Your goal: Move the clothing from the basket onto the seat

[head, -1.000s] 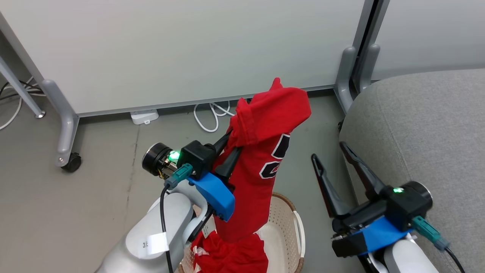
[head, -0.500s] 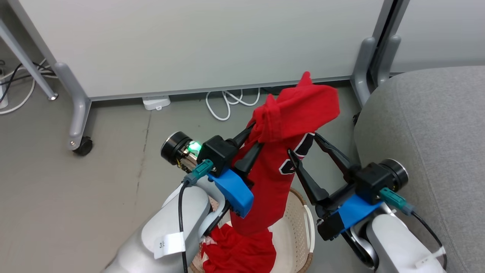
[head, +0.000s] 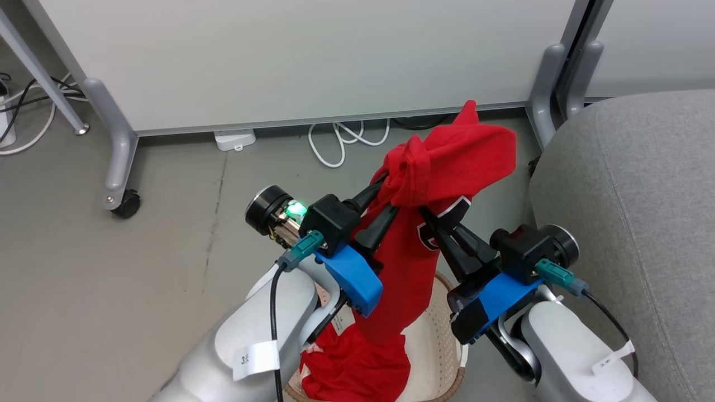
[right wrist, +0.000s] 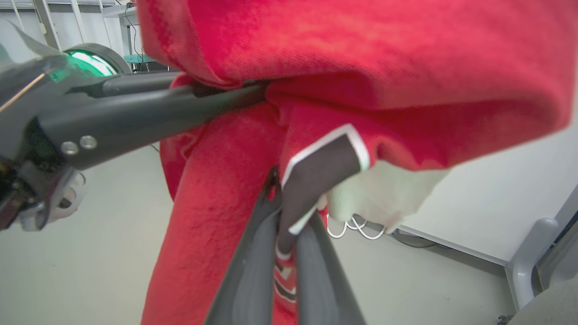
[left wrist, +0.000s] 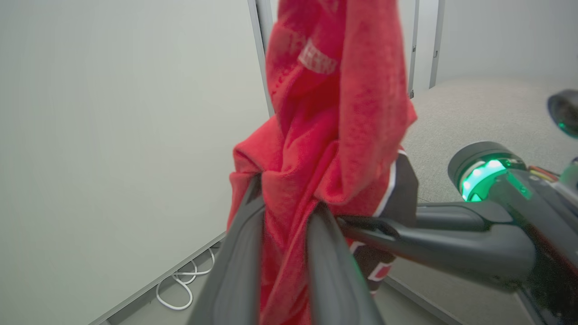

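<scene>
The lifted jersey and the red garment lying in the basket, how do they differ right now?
The jersey hangs in the air, clamped by the left gripper and the right gripper; the lower garment lies crumpled in the basket. The jersey shows black, white-outlined numerals; the lower garment shows white tags. Both are red, and the jersey's hem reaches down to the lower garment.

Black left end effector (head: 390,194), blue bracket (head: 352,276), possibly numbered tag (head: 255,359).
</scene>
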`<state>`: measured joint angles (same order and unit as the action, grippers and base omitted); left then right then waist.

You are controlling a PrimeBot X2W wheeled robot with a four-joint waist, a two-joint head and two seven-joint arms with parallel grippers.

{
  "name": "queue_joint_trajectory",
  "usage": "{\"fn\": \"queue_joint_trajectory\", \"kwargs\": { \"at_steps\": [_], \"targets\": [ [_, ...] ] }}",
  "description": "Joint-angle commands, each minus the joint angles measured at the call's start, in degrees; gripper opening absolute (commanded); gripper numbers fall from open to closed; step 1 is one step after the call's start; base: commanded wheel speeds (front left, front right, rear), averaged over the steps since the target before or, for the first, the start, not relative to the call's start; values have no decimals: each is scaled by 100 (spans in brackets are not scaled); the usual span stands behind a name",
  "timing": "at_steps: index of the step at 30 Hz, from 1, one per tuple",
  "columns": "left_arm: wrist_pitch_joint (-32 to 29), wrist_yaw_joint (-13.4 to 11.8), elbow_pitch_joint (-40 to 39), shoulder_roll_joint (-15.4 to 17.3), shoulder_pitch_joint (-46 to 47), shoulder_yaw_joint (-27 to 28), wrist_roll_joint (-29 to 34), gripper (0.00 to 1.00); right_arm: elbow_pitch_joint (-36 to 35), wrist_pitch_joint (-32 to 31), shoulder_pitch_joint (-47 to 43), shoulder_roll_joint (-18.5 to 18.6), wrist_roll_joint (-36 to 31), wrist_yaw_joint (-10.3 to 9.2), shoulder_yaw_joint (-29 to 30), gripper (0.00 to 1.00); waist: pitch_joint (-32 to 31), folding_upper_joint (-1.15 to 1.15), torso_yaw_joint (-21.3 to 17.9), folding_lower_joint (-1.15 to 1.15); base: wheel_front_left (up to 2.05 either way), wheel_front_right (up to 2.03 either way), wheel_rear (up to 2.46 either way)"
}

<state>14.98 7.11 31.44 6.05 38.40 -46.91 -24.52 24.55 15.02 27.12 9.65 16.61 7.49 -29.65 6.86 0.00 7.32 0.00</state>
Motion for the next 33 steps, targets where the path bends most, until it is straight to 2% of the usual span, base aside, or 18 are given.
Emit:
{"fn": "queue_joint_trajectory", "kwargs": {
  "at_steps": [1, 25, 26, 27, 33],
  "targets": [
    [31, 41, 0, 4, 69, 34, 30, 0, 2, 24, 90, -7, 22, 1, -20, 0, -7, 0, -7, 0, 0, 0, 0],
    [32, 51, 86, 44, 69, 27, 15, 0, -123, 24, 20, 40, 95, 1, -46, 0, -23, 0, -22, 0, 0, 0, 0],
    [32, 51, 91, 43, 64, 53, 12, 43, -125, 24, 15, 38, 96, 1, -45, 0, -24, 0, -20, 0, 0, 0, 0],
    [32, 51, 99, 38, 57, 66, 11, 100, -126, 24, 13, 37, 98, 1, -41, 0, -23, 0, -18, 0, 0, 0, 0],
    [31, 52, 109, 29, 9, 108, 58, 100, -166, 24, -4, 18, 113, 1, 3, 0, 8, 0, -7, 0, 0, 0, 0]
  ]
}}
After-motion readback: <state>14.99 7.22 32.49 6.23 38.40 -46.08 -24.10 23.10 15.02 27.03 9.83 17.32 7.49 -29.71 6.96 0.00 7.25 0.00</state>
